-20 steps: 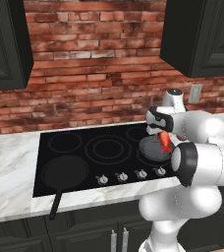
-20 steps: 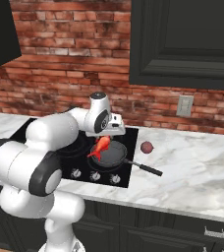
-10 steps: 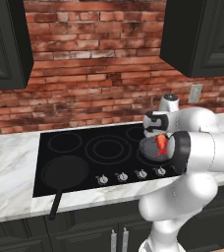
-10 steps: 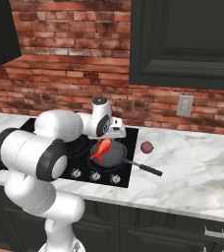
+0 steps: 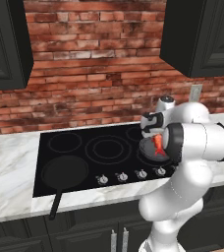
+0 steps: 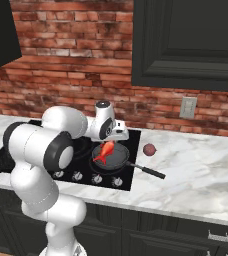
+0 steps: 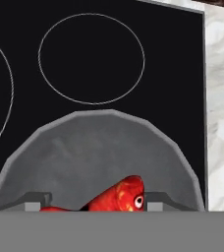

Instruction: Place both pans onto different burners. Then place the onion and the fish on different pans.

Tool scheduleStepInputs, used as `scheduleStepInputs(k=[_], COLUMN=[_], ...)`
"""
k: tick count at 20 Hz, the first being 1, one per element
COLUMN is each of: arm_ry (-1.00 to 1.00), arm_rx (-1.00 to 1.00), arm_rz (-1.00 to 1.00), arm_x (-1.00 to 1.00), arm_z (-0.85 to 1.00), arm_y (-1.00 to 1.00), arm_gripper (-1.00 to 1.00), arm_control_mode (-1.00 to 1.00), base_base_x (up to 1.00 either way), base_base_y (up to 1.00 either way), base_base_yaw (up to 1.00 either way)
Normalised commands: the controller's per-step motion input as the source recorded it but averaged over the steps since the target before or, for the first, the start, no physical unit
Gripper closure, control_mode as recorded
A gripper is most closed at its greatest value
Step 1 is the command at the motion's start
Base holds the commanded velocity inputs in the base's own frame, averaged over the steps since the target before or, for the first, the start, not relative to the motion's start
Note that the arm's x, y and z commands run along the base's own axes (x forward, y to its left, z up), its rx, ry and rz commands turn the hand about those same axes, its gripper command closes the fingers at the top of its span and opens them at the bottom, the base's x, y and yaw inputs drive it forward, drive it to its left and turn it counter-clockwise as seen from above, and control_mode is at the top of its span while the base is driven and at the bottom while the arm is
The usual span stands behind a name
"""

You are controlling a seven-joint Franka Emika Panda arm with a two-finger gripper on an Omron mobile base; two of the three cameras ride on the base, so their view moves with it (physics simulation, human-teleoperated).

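Note:
The smaller greyish pan [image 6: 117, 161] sits on the front right burner, handle pointing right. Just above it my gripper [image 6: 109, 142] is shut on the orange-red fish [image 6: 104, 151], which hangs tilted over the pan's bowl. In the hand view the fish [image 7: 118, 196] lies between my fingertips [image 7: 158, 199] with the pan [image 7: 104, 152] below. The larger black pan [image 5: 65, 172] rests on the front left burner. The dark red onion [image 6: 149, 149] lies on the marble counter right of the cooktop. From the left base view, the gripper [image 5: 155, 137] holds the fish [image 5: 158, 144] over the small pan [image 5: 147, 148].
A free back right burner ring [image 7: 92, 59] lies beyond the small pan. Silver knobs [image 5: 122, 176] line the cooktop's front edge. A brick wall and dark upper cabinets stand behind. Marble counter [image 6: 201, 170] extends right of the cooktop.
My hand has sunk slightly toward the small pan with the fish in it, and my elbow has swung. The pans and onion have stayed put.

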Motion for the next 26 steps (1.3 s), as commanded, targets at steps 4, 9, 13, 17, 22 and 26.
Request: scheduleStepInputs(k=[4, 9, 13, 17, 22, 26], arm_ry=[0.0, 0.0, 0.0, 0.0, 0.0, 0.0], arm_rx=[0.0, 0.0, 0.0, 0.0, 0.0, 0.0], arm_rz=[0.0, 0.0, 0.0, 0.0, 0.0, 0.0], arm_x=[0.11, 0.06, 0.01, 0.02, 0.02, 0.18], arm_z=[-0.19, -0.22, -0.13, 0.0, 0.0, 0.0], arm_y=[0.0, 0.0, 0.0, 0.0, 0.0, -0.02], arm_gripper=[1.0, 1.0, 1.0, -1.0, -1.0, -1.0], arm_control_mode=[-1.0, -1.0, -1.0, -1.0, -1.0, -1.0], base_base_x=[0.0, 0.0, 0.0, 0.0, 0.0, 0.0], base_base_y=[0.0, 0.0, 0.0, 0.0, 0.0, 0.0], base_base_yaw=[0.0, 0.0, 0.0, 0.0, 0.0, 0.0])
